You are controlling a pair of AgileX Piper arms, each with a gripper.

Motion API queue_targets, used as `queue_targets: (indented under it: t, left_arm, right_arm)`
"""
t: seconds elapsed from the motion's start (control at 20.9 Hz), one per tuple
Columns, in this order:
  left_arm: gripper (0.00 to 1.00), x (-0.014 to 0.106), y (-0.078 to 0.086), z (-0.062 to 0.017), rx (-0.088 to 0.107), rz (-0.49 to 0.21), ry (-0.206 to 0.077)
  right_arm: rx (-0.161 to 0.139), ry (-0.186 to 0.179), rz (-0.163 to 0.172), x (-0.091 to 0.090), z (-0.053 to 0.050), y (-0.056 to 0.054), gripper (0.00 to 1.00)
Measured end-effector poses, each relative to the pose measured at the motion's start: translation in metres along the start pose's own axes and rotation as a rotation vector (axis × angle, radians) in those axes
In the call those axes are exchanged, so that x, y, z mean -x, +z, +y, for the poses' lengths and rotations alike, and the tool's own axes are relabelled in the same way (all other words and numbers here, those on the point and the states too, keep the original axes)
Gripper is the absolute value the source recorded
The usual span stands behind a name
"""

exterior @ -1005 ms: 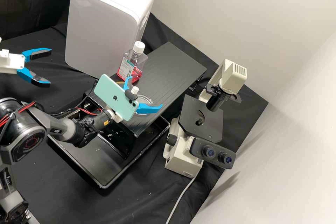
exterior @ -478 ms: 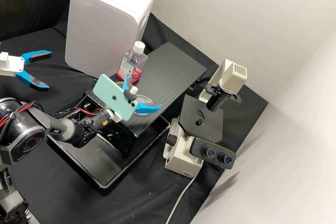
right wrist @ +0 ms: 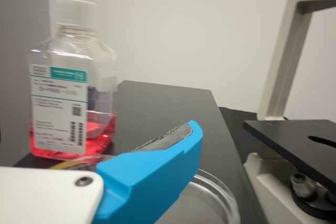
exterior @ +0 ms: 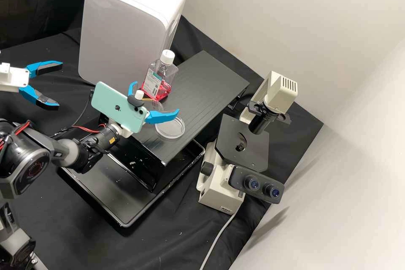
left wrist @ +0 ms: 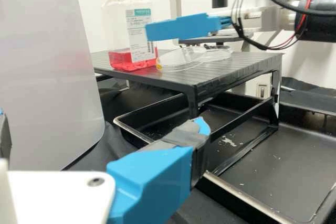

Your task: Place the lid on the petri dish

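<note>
- Right gripper (exterior: 155,99), high view: the fingers are spread apart with nothing between them. It hangs over the black shelf (exterior: 211,76), between the bottle (exterior: 159,76) and the petri dish (exterior: 170,127). The dish lies flat near the shelf's front edge, just beside and below the lower fingertip, on the microscope (exterior: 242,156) side. The left gripper (exterior: 59,84), also spread and empty, is well apart from the shelf, over the bench. The right arm is the nearer one.
- Left wrist view: the dish sits on the shelf top, above the tray (left wrist: 294,182). One finger of the right gripper is level above the dish's bottle-side rim. A clear rim looks raised on that side. Whether the lid is seated flush or askew cannot be told.
- Right wrist view: the arm's own finger (right wrist: 157,166) points out over the dish's near rim, with the bottle close beside it. By judgement, any correction is a short move down and toward the microscope. The dish is round, so there is no long axis to align with.
</note>
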Motion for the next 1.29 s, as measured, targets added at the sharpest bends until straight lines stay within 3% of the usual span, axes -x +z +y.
queue_targets:
  t: [0.14,0.53,0.72,1.24,1.29]
  left_arm:
    - [1.00,0.000,0.000,0.0000,0.000,0.000,0.000]
    - [1.00,0.000,0.000,0.0000,0.000,0.000,0.000]
    - [1.00,0.000,0.000,0.0000,0.000,0.000,0.000]
    - [1.00,0.000,0.000,0.0000,0.000,0.000,0.000]
    - [1.00,0.000,0.000,0.0000,0.000,0.000,0.000]
  right_arm:
    - [0.009,-0.014,0.004,0.000,-0.008,-0.004,1.00]
    - [0.012,-0.060,-0.073,-0.005,-0.027,0.013,1.00]
    - [0.037,-0.054,-0.071,-0.006,-0.030,0.016,1.00]
    - [0.036,-0.048,-0.068,-0.007,-0.029,0.015,1.00]
    - [0.036,-0.048,-0.068,-0.007,-0.029,0.015,0.00]
